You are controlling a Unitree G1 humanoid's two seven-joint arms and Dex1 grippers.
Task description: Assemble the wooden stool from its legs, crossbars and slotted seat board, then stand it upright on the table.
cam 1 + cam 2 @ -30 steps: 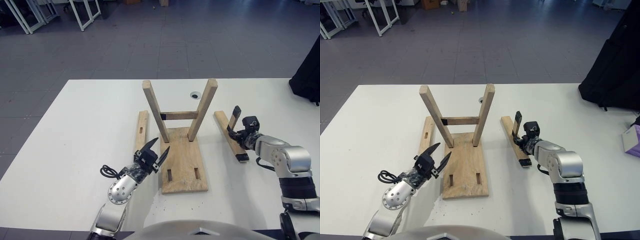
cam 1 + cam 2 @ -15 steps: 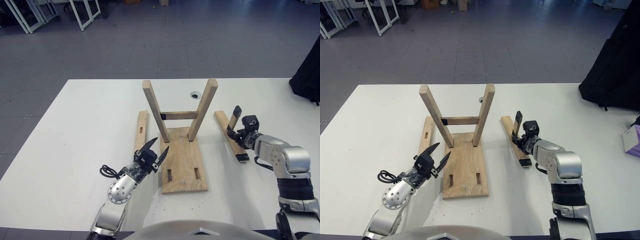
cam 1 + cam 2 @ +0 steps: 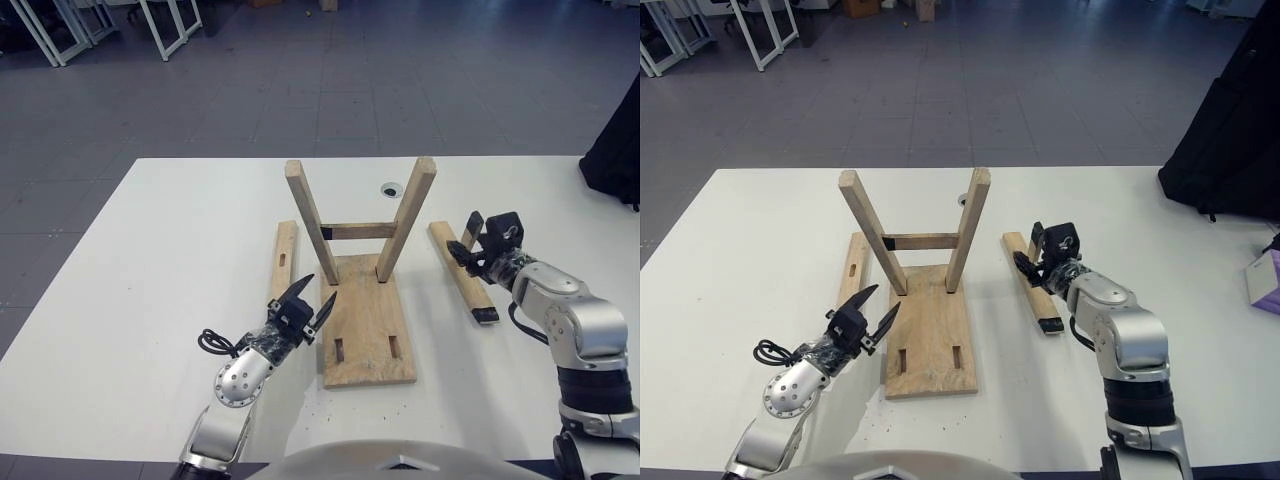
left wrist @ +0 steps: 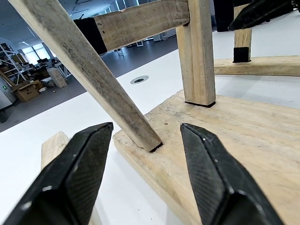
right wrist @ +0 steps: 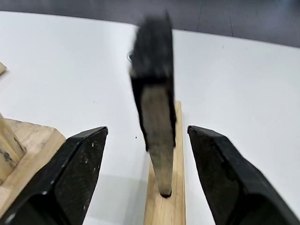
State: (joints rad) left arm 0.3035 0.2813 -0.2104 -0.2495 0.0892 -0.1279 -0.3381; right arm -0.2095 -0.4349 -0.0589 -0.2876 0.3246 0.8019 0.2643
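Note:
The slotted seat board (image 3: 365, 320) lies flat mid-table. Two legs (image 3: 310, 222) stand in its far slots, joined by a black-ended crossbar (image 3: 358, 231). A loose leg (image 3: 283, 262) lies left of the board. Another loose leg (image 3: 462, 272) lies to its right, with a short black-tipped crossbar (image 3: 472, 228) standing up from it. My right gripper (image 3: 472, 250) is open, one finger on each side of that crossbar (image 5: 157, 122), with gaps between. At the board's left edge my left gripper (image 3: 322, 290) is open and holds nothing; it faces the standing legs (image 4: 199, 51).
A round cable hole (image 3: 390, 188) sits in the table behind the legs. A black bag (image 3: 615, 150) hangs off the far right, and a purple box (image 3: 1265, 280) lies at the right edge. Wood crumbs (image 3: 320, 405) dot the table near the front.
My right gripper has risen from low beside the lying leg to higher along the upright crossbar. The left arm and the wooden parts have not moved.

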